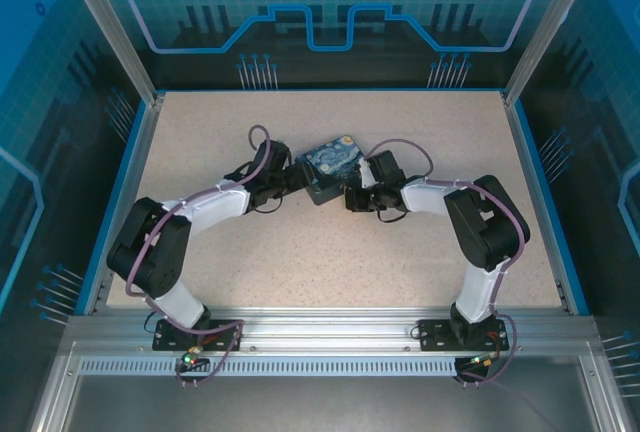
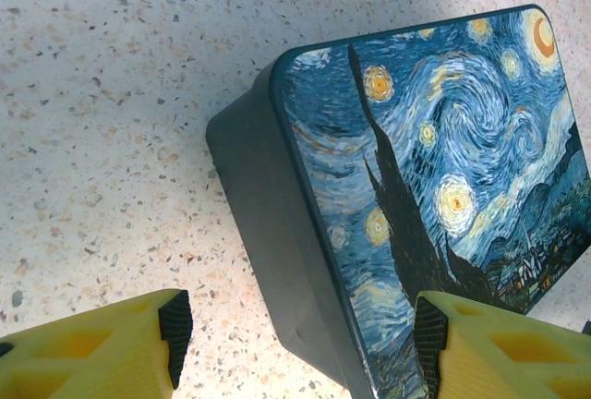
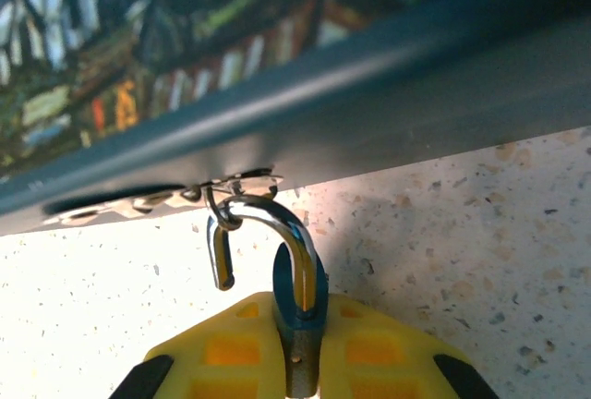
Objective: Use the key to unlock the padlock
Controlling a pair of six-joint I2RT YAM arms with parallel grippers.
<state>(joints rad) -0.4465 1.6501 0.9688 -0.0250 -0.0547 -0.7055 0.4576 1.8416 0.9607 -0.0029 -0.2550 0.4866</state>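
A box (image 1: 330, 167) printed with blue swirls and yellow stars, dark on its sides, lies at the table's middle. In the right wrist view a small blue-bodied padlock (image 3: 297, 311) hangs by its chrome shackle (image 3: 277, 223) from the box's metal hasp (image 3: 231, 185). One end of the shackle hangs free of the body. My right gripper (image 3: 300, 362) is shut on the padlock body, at the box's right side (image 1: 350, 195). My left gripper (image 2: 303, 330) is open, with a corner of the box (image 2: 443, 168) between its yellow fingers (image 2: 111, 353), the left pad clear of the dark side. The key is hidden.
The speckled tabletop (image 1: 330, 262) is ringed by a blue rim (image 1: 545, 192) and dark walls printed with blue graphics. Both arms reach inward from their bases at the near edge, meeting at the box.
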